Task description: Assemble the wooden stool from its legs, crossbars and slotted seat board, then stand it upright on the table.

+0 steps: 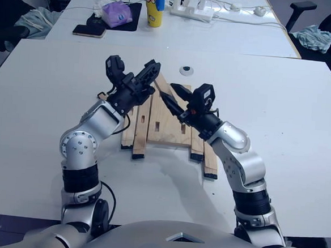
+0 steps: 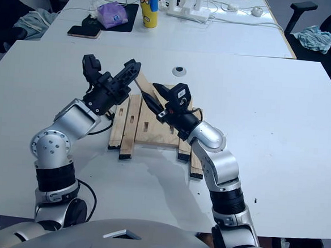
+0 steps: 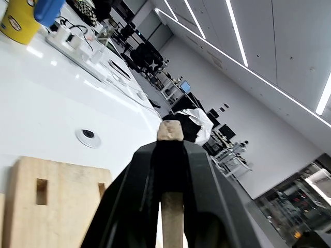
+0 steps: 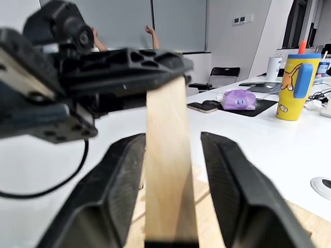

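Observation:
My left gripper (image 1: 151,71) is shut on a light wooden leg (image 1: 162,84), held tilted above the table; its end (image 3: 169,130) pokes out between the fingers in the left wrist view. My right gripper (image 1: 170,93) is open, and its fingers (image 4: 121,170) flank the same leg (image 4: 168,170) lower down without closing on it. Beneath both grippers, the slotted seat board (image 1: 166,124) lies flat on the white table (image 1: 280,109). More black-tipped wooden pieces lie beside the board on its left (image 1: 142,128) and on its right (image 1: 209,158).
A round cable grommet (image 1: 186,70) sits in the table just beyond the wood. On the far table stand a yellow cup (image 1: 155,7), a power strip (image 1: 191,11), a purple bag (image 1: 117,13) and a phone (image 1: 88,30). Chairs stand at both back corners.

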You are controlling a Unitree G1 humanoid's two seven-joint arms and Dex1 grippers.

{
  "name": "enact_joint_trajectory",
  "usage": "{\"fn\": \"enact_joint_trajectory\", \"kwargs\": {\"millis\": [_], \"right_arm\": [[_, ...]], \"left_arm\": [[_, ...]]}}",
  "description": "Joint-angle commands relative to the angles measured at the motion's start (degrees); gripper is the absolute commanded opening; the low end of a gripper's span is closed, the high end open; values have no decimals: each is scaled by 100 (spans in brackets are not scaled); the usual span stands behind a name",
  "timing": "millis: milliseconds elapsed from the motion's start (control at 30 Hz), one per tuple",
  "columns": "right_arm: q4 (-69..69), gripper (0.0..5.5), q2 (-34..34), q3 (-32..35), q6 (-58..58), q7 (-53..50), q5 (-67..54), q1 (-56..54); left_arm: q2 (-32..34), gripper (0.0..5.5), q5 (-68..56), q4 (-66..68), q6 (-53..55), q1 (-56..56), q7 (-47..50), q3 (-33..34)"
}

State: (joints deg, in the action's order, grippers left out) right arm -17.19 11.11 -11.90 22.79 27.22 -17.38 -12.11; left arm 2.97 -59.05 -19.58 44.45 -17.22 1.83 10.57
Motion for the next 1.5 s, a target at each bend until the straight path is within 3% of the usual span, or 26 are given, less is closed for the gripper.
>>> {"fn": "enact_joint_trajectory", "kwargs": {"millis": [33,567,900,1500], "right_arm": [[130,212,194,102,57,75,77,-72],[1272,212,155,1306,305,-156,-476,-521],[1290,212,-10,1224,532,-160,-530,-556],[1438,212,-112,1120,538,-106,-499,-672]], "left_arm": [[62,45,436,-118,-374,229,-27,21],[-844,45,2213,-385,-2439,1870,-61,-489],[-963,45,2398,148,-3225,2066,-212,-545],[-928,45,2404,754,-3367,1816,-247,-618]]}}
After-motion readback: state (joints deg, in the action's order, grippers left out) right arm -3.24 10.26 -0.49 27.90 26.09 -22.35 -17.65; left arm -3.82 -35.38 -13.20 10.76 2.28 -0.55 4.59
